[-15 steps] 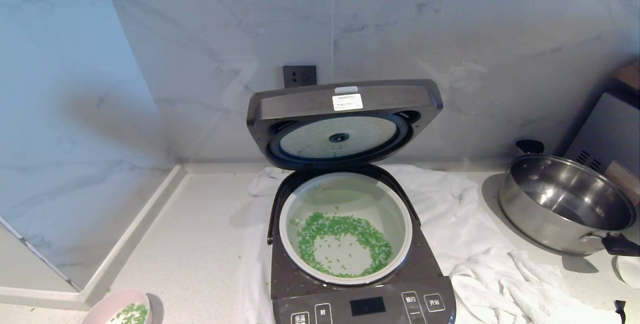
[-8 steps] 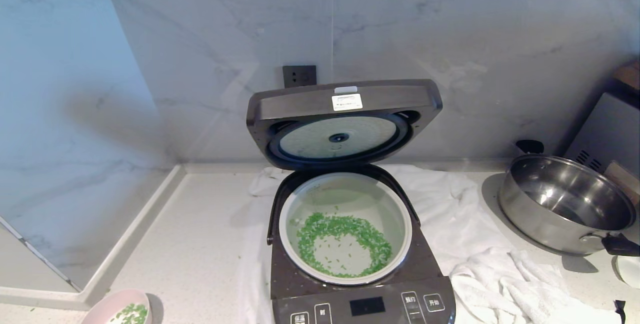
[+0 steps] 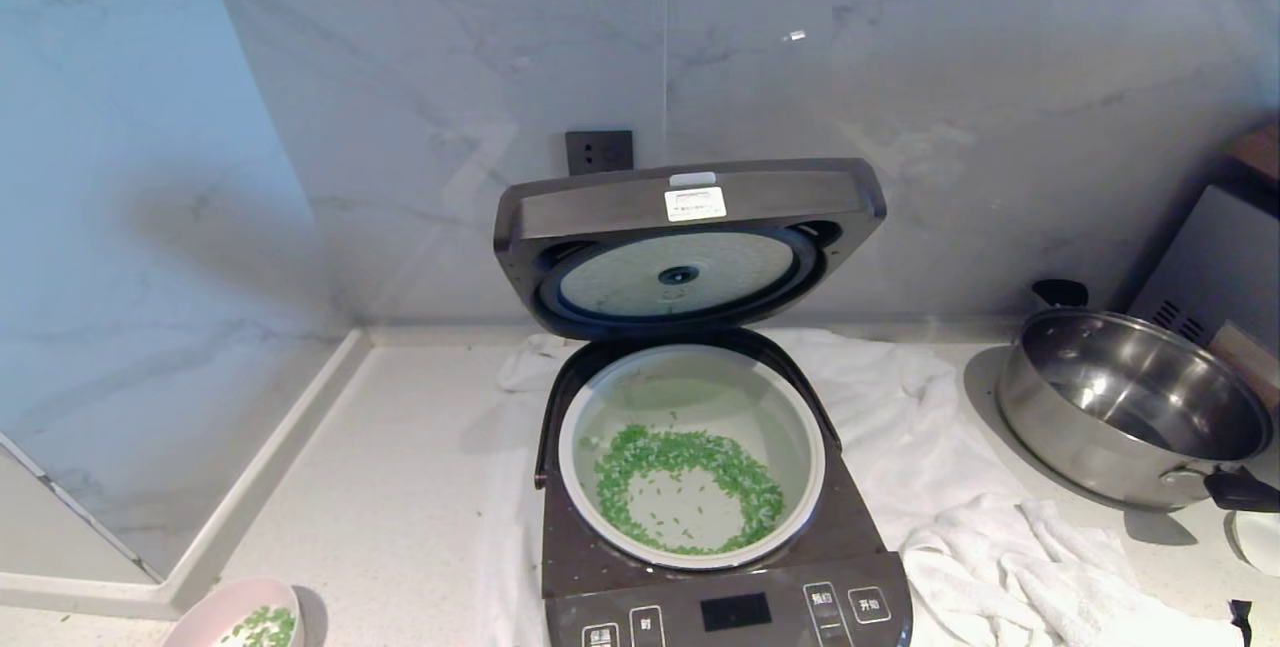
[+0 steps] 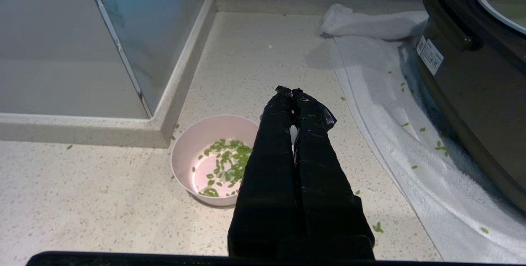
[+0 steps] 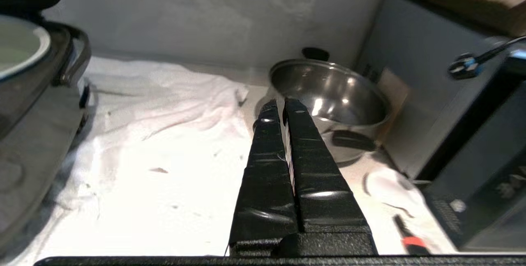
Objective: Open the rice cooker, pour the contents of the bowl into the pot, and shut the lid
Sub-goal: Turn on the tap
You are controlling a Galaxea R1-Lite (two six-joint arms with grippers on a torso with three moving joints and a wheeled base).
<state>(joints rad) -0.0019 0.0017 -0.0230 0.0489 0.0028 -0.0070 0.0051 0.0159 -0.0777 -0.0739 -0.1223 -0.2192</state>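
Hanging above the speckled tabletop (image 4: 102, 200), the left claw (image 4: 291, 91) is pressed closed and empty, the pink bowl (image 4: 185, 151) just beside it holding a few green bits (image 4: 226, 163). The right claw (image 5: 281, 103) is closed too — over the white towel (image 5: 164, 114). The rice cooker (image 3: 700, 567) stands with lid (image 3: 600, 212) raised — green bits ring the pot (image 3: 800, 437).

A home kitchen: marble-tiled wall (image 3: 900, 127), speckled countertop (image 3: 400, 487), rice cooker (image 3: 700, 567) and steel pot (image 3: 1130, 407).

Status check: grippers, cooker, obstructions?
Both grippers shut, empty: left above bowl, right over towel. Lid up, greens in pot. Nothing blocking lid.
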